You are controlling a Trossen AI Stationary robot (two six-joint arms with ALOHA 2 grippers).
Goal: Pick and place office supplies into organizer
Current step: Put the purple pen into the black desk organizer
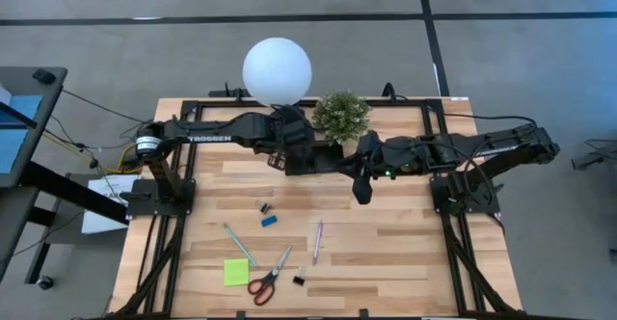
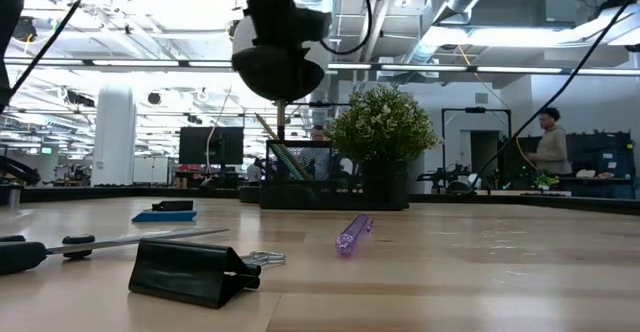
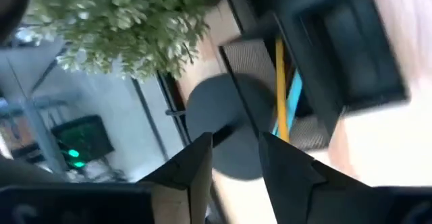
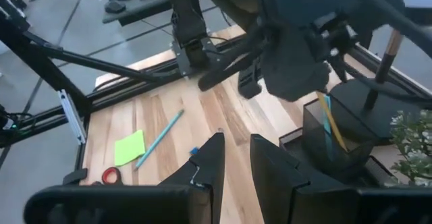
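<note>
The black mesh organizer (image 1: 301, 158) stands at the far middle between the lamp and the plant, and holds a yellow pencil (image 3: 278, 82) and a blue pen (image 3: 291, 102). My left gripper (image 3: 235, 158) is open and empty above it; it also shows in the low view (image 2: 278, 67). My right gripper (image 4: 235, 158) is open and empty, hovering right of the organizer (image 1: 362, 187). On the table lie a teal pen (image 1: 239, 244), a purple pen (image 1: 317, 241), red-handled scissors (image 1: 269, 277), a lime sticky pad (image 1: 235, 272), a blue eraser (image 1: 269, 221) and two black binder clips (image 1: 262, 206) (image 1: 298, 280).
A lamp with a white globe (image 1: 278, 69) and a round black base (image 3: 226, 126) stands by the organizer. A potted plant (image 1: 340, 116) stands to the organizer's right. A person (image 2: 549, 142) stands in the room behind.
</note>
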